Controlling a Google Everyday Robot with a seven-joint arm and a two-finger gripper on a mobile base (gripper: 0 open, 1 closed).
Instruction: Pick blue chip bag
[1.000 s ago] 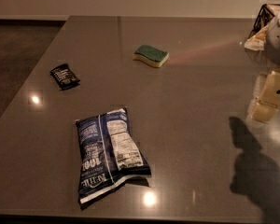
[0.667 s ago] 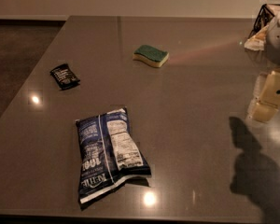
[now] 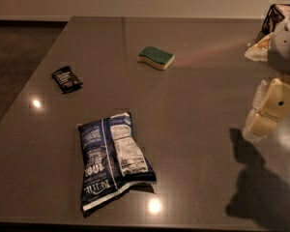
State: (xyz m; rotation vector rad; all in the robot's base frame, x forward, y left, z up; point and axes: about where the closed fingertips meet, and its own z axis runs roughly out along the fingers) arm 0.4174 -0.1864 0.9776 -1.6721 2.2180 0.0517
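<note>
Three items lie on the bench (image 3: 198,110), and none has shifted over the last second. The tool (image 3: 271,108) has edged left, though (so the approach has begun, by my reading).

Nearest me: the blue chip bag (image 3: 113,161), flat on the bench toward the front edge, left of centre, well apart from everything else. Dark-blue crinkled foil; white lettering, nutrition panel and seam stripe face up; lower corner puckered. I expect it to be slippery and to crumple under a pinch.

Mid-depth, far right: the tool, blocky cream-coloured hard shell, hanging above the bench and well apart from the bag. It stands wide open.

Farther back, left: small black packet (image 3: 66,79), flat, glossy.

Farthest: green-and-yellow sponge (image 3: 156,57), a soft block with wavy sides.
</note>
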